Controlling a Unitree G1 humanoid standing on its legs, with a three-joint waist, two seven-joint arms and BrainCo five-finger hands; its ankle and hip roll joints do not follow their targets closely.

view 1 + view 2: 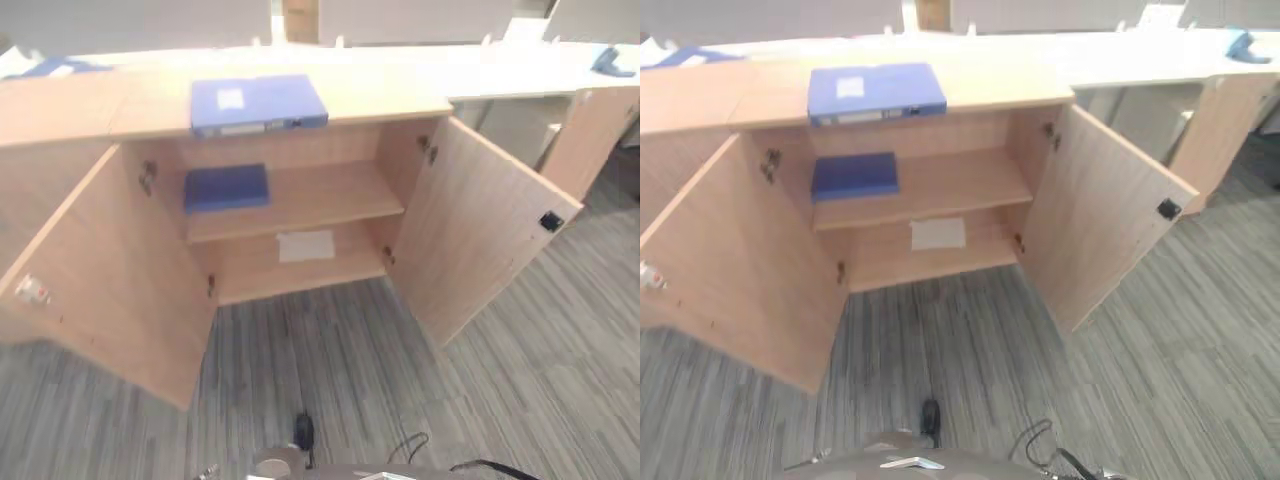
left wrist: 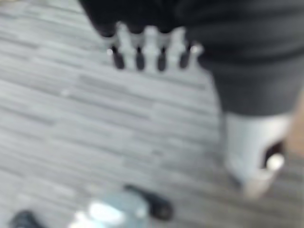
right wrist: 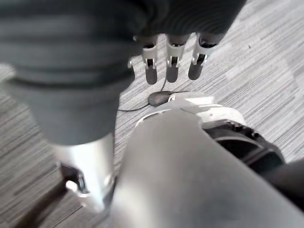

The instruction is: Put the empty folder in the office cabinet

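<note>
A blue folder (image 1: 258, 103) lies flat on top of the wooden office cabinet (image 1: 390, 95), towards its left. Both cabinet doors stand wide open. A second, darker blue folder (image 1: 226, 187) lies flat at the left end of the upper shelf (image 1: 330, 195). On the lower shelf lies a white sheet of paper (image 1: 306, 245). My left hand (image 2: 147, 45) hangs over the grey striped floor with straight fingers and holds nothing. My right hand (image 3: 173, 57) also hangs low over the floor, fingers relaxed and empty. Both hands are far from the folders.
The open left door (image 1: 100, 270) and right door (image 1: 480, 230) swing out over the carpet on either side. A white desk (image 1: 500, 70) runs behind the cabinet, with a blue object (image 1: 612, 63) at its far right. Grey striped carpet (image 1: 330, 350) lies before the cabinet.
</note>
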